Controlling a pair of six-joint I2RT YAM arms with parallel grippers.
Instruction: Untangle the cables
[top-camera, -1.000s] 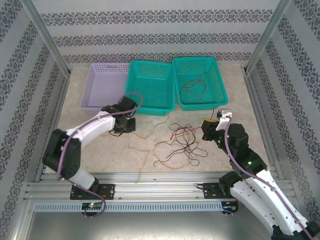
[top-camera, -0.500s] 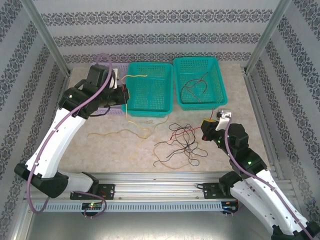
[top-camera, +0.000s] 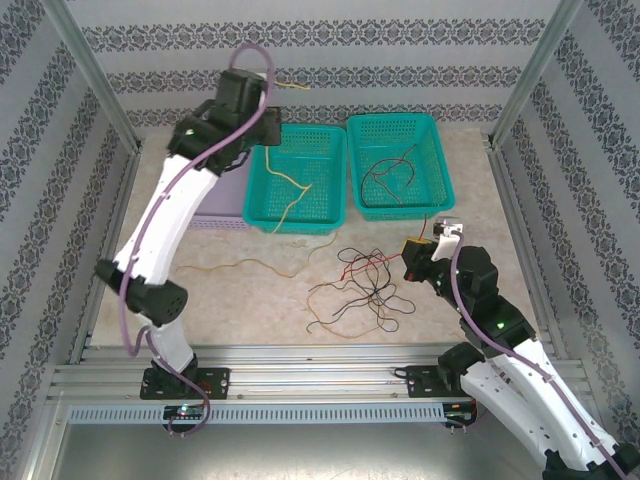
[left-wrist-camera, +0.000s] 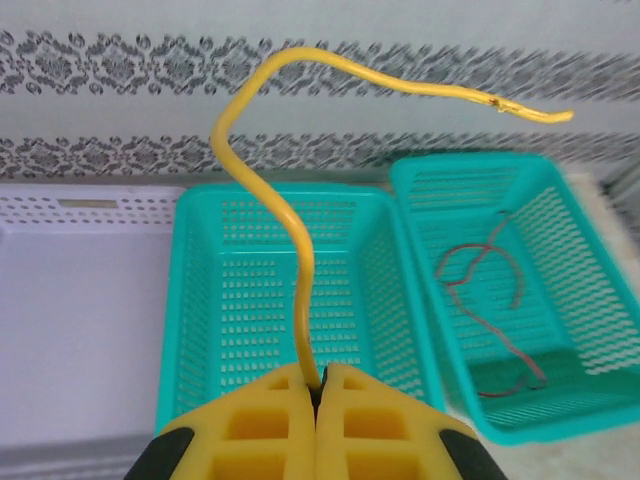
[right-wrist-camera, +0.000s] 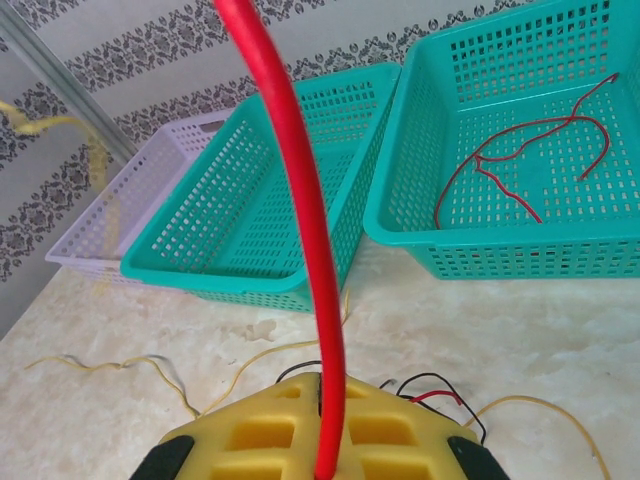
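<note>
Cables (top-camera: 365, 285): sorting. Pinching yellow strand (left-wrist-camera: 300, 300) in left jaws, red strand (right-wrist-camera: 305, 200) in right jaws; next, probably lower yellow into 11-o'clock basket (left-wrist-camera: 280, 193).

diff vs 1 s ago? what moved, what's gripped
The left gripper rose from the table by the lilac plastic basket toward the far wall. It is shut on the thin yellow wire, which now hangs over the middle teal plastic basket. Unchanged: the right gripper, shut on the red wire, and the wire tangle on the table.
</note>
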